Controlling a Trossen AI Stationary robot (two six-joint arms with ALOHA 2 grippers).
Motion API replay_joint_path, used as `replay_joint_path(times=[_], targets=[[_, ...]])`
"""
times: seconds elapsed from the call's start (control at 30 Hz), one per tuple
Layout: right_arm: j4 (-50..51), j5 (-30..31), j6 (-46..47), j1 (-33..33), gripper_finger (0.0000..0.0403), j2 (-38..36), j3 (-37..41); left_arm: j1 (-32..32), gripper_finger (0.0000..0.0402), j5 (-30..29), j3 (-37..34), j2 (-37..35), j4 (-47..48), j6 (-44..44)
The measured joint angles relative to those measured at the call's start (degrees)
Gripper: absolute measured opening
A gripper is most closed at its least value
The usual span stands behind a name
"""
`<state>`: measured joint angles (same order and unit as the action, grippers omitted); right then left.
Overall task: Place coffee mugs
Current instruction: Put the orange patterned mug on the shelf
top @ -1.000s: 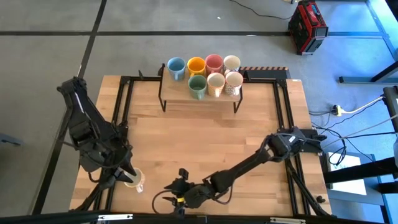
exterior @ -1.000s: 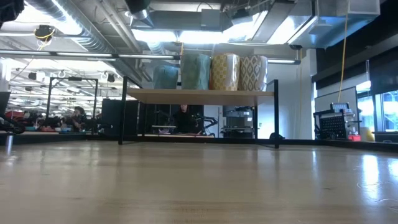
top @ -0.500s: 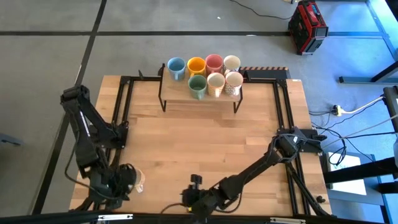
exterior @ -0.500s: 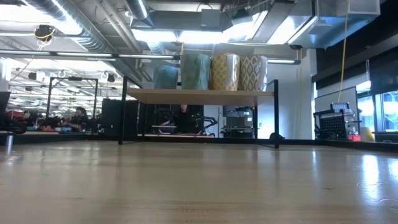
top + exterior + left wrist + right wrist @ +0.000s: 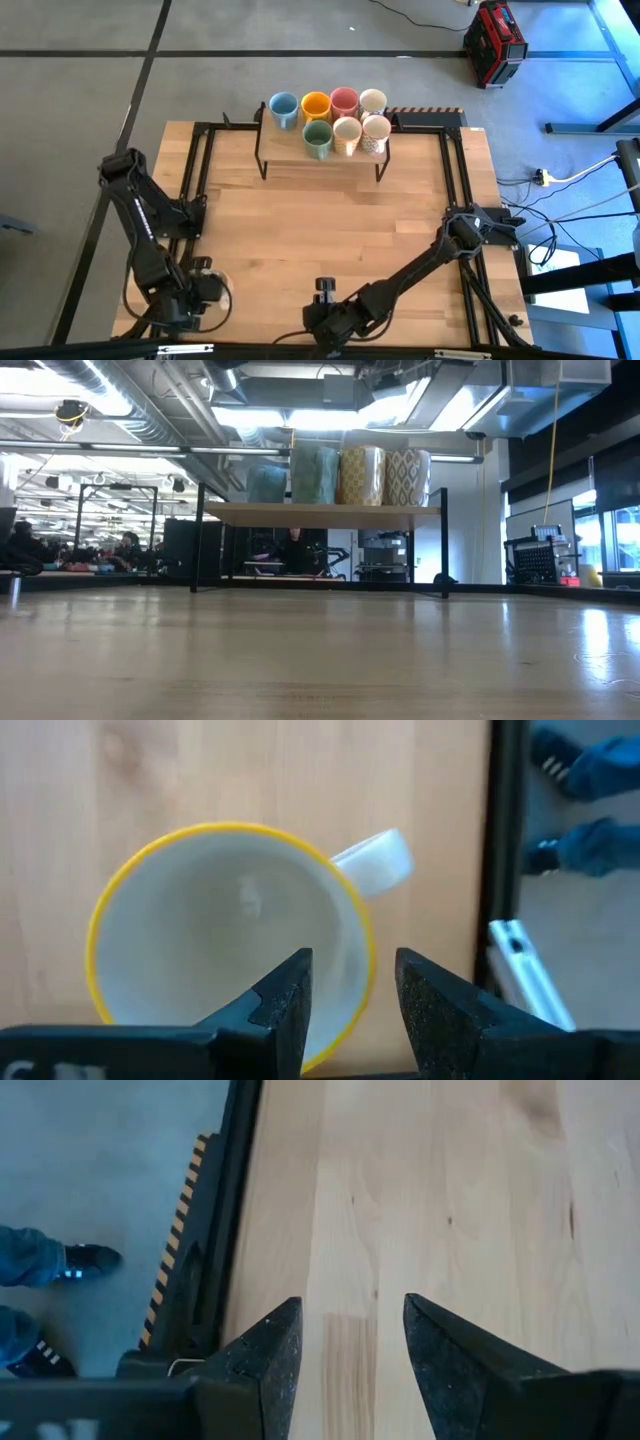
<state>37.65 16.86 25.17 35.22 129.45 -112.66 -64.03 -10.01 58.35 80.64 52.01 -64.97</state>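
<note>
seven ceramic mugs (image 5: 330,119) sit on the shelf; the eighth, a yellow-rimmed white mug (image 5: 228,935), stands at the table's near-left corner, where the left gripper (image 5: 352,995) has just dropped, slightly parted, straddling its rim ready to grasp. right gripper (image 5: 350,1350) waits open.

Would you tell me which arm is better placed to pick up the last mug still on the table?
The left. Its gripper hangs right over the yellow-rimmed mug, fingers straddling its rim. The right gripper is open over bare wood near the table's front edge.
</note>
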Motion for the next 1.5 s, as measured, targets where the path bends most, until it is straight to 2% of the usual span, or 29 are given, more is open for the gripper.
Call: replay_joint_path(times=[0.13,0.27,0.47,0.57,0.67,0.77,0.93,1.1,1.3,1.4,1.5], targets=[[-0.5,0.5,1.8,0.1,0.0166,-0.1,0.0,0.0,0.0139,1.1,0.0,1.6,0.5,2.2],[-0.6,2.2,6.2,0.0,0.0166,-0.1,0.0,0.3,0.0127,1.2,0.0,3.7,0.5,9.1],[-3.6,9.4,13.7,0.1,0.0166,-0.1,0.0,3.4,0.0057,1.3,0.0,6.4,0.1,19.8],[-6.8,13.9,16.9,0.4,0.0166,0.2,0.0,5.5,0.0018,-1.8,0.0,6.4,-0.4,25.1],[-9.7,20.6,19.5,1.1,0.0166,1.7,0.0,8.5,0.0018,-4.7,0.0,6.4,-0.8,30.6],[-12.0,25.1,21.5,1.6,0.0166,4.0,0.0,12.1,0.0019,-4.8,0.0,6.4,-2.9,38.0],[-15.8,26.4,22.9,1.5,0.0166,6.6,0.0,18.9,0.0018,-4.7,0.0,6.4,-4.2,50.7],[-17.1,30.6,24.4,1.5,0.0166,7.2,0.0,26.4,0.0018,-0.9,0.0,6.4,-5.8,63.1],[-17.0,30.1,24.5,1.4,0.0166,7.2,0.0,33.1,0.0018,2.4,0.0,6.4,-7.0,73.5],[-17.0,29.0,24.3,1.4,0.0166,7.2,0.0,35.2,0.0018,5.1,-0.2,6.4,-6.9,75.7],[-16.9,27.7,24.5,1.5,0.0166,7.2,0.0,36.5,0.0018,5.3,-0.8,6.4,-7.0,76.7]])
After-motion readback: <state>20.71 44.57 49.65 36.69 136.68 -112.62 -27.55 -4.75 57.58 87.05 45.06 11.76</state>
